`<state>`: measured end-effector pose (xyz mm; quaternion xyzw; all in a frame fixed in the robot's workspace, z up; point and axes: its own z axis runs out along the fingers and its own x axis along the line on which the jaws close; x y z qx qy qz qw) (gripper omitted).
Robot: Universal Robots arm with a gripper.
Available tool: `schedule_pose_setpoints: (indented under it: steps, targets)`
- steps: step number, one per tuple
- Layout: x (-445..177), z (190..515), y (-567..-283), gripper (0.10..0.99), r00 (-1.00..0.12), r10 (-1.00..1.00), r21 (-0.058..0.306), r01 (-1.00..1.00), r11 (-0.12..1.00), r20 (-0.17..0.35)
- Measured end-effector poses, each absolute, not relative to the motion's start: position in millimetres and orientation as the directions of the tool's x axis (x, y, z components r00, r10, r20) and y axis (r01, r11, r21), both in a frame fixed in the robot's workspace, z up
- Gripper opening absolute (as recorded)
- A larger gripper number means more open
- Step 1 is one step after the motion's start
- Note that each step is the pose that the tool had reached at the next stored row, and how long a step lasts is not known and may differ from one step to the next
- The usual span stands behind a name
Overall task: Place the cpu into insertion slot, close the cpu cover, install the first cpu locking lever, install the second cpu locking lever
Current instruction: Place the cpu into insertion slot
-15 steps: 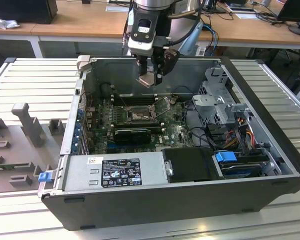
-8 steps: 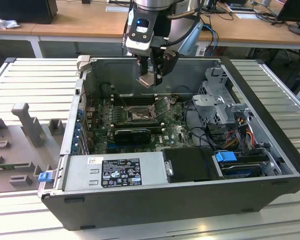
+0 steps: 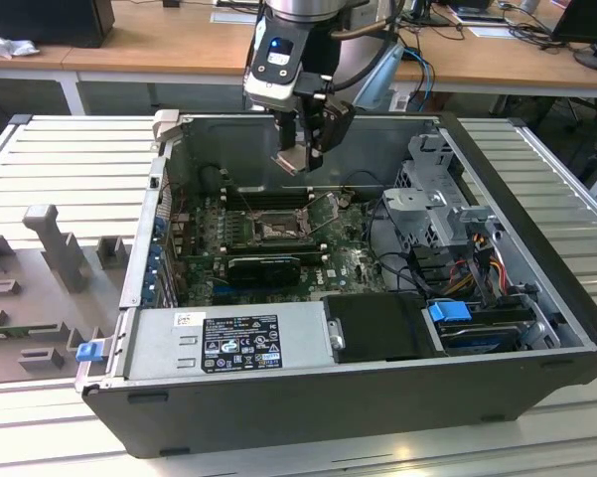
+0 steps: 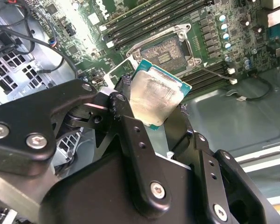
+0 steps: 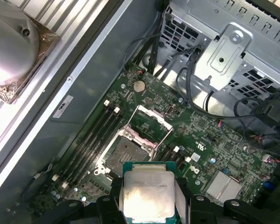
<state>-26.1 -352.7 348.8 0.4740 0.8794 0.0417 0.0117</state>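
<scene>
My gripper (image 3: 300, 149) hangs over the open computer case, shut on the cpu (image 3: 290, 162), a small square chip with a pale silvery face. Both wrist views show the cpu (image 4: 156, 100) (image 5: 146, 196) clamped by its edges between the black fingers (image 4: 126, 123) (image 5: 109, 205), well above the board. The insertion slot (image 3: 275, 229) (image 4: 167, 52) (image 5: 123, 154) lies below on the green board, its dark centre uncovered. The cpu cover (image 3: 323, 209) (image 5: 151, 123) stands swung up beside the slot.
Long black memory slots (image 3: 263, 197) (image 5: 91, 140) flank the socket. A black heatsink-like block (image 3: 263, 266) sits in front of it. A grey power supply (image 3: 228, 338), a metal drive cage (image 3: 437, 199) and loose cables (image 3: 397, 248) crowd the case.
</scene>
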Motion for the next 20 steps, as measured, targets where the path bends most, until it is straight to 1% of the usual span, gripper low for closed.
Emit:
schedule_pose_setpoints:
  steps: [20]
  targets:
    - [-26.1,346.7,-352.7,0.529,-0.436,0.900,0.084,0.897,0.433,0.019]
